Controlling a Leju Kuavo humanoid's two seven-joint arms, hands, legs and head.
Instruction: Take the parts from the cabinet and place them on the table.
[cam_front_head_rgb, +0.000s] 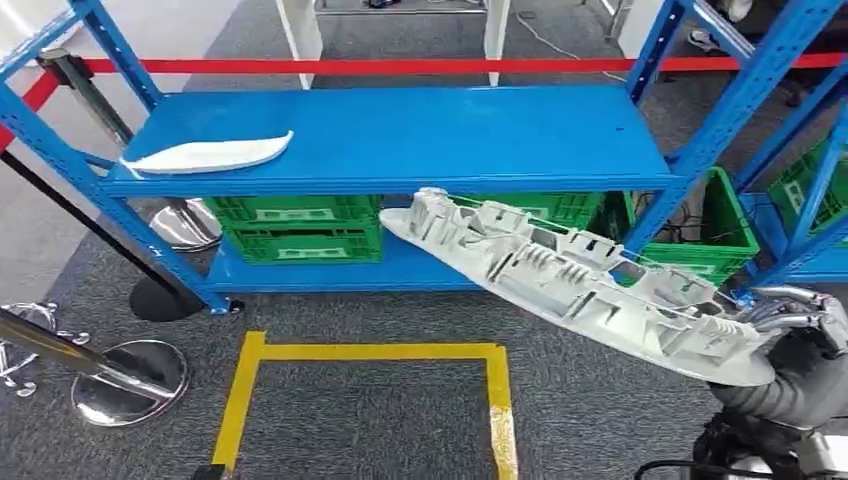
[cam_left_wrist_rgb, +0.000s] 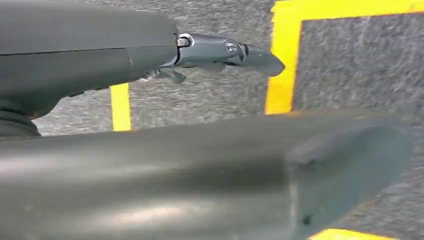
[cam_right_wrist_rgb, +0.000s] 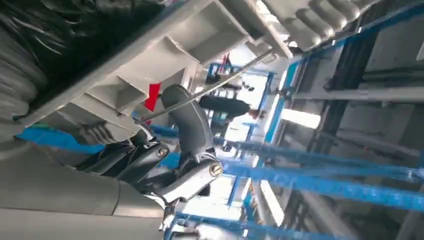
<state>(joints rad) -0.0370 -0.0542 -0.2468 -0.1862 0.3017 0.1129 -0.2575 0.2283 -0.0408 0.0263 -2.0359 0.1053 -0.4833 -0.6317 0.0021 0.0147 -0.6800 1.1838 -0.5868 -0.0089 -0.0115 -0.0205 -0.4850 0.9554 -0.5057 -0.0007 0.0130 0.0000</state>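
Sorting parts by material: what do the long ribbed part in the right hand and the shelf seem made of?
Long ribbed part: likely moulded plastic, matte light grey, with thin ribs and clip pockets. Shelf: probably painted sheet metal, smooth glossy blue. Right hand holds the part's end.

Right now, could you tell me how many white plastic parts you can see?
2. One long ribbed part is held by the right hand in front of the rack; a smaller curved part lies on the blue shelf. Others may be hidden.
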